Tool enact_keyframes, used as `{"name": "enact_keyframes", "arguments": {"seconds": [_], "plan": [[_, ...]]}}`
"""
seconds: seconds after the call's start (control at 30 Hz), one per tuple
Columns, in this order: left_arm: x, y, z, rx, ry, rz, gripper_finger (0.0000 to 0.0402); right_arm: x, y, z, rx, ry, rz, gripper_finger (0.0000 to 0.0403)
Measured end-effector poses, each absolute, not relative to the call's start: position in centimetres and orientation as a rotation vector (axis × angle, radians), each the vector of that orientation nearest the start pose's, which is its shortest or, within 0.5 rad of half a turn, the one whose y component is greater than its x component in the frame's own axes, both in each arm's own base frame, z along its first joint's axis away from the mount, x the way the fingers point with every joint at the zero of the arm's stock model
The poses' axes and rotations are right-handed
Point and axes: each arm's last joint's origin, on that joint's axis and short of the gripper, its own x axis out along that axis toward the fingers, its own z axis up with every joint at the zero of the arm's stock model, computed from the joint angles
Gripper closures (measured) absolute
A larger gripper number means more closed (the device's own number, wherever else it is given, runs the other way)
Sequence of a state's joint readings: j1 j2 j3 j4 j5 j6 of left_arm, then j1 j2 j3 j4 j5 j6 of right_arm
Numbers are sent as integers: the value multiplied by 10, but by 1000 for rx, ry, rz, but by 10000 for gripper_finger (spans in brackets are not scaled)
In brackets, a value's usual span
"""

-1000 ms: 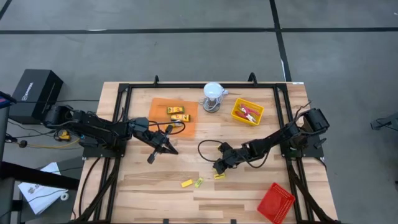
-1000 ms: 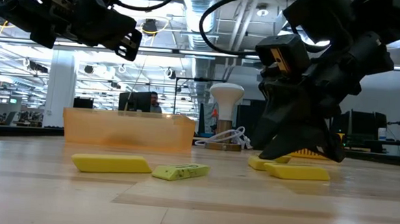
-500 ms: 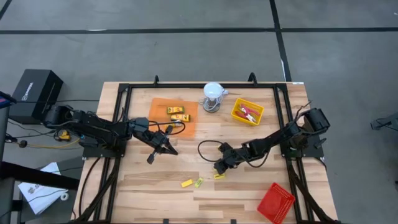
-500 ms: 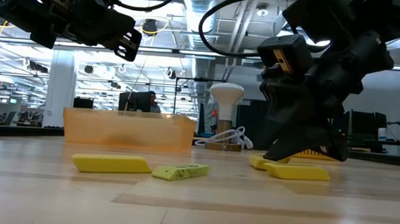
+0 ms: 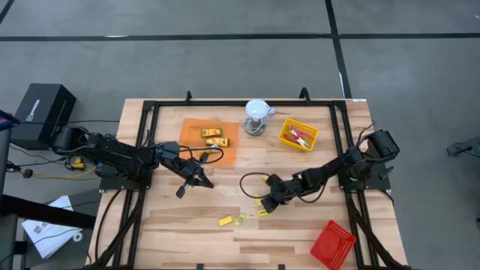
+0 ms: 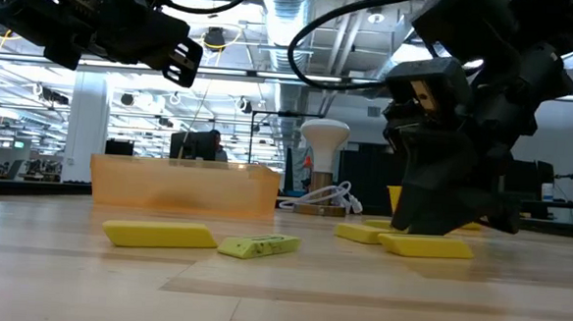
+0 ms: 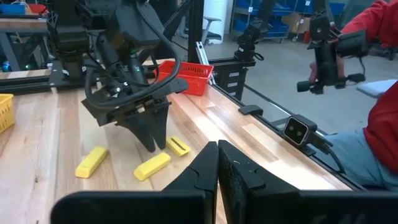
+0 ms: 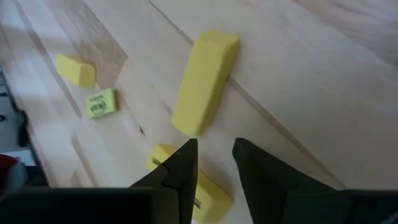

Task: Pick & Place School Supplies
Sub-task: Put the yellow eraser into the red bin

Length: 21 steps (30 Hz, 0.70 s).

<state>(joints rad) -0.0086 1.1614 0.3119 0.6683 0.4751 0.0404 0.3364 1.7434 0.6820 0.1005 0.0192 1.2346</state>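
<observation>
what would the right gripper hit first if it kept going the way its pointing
Most likely the yellow block lying straight ahead of the right gripper, whose fingers stand slightly apart and empty. A second yellow piece lies beneath the fingertips; depth is unclear, so it may touch that first.

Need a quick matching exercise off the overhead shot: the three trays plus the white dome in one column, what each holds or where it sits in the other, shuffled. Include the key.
Column 1
1. orange tray
2. yellow tray
3. red tray
4. white domed object

Column 2
A. holds the red-handled tools
B. stands between two trays, near the table's far edge
C. holds two yellow packets with dark labels
D. sits at an angle by the table's near corner on the right arm's side

Pairs: 1-C, 2-A, 3-D, 4-B
</observation>
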Motion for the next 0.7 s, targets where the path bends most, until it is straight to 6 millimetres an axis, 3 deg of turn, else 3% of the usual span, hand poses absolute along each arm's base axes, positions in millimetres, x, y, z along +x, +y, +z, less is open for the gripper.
{"name": "enact_keyframes", "arguments": {"seconds": [0.27,0.47,0.7], "plan": [[214,-13,185,31,155,-449,398,272,83,134,866,802,-378,295],[215,-10,184,68,166,-338,394,278,76,138,788,767,-400,295],[216,-7,183,102,177,-213,338,288,76,149,658,741,-384,295]]}}
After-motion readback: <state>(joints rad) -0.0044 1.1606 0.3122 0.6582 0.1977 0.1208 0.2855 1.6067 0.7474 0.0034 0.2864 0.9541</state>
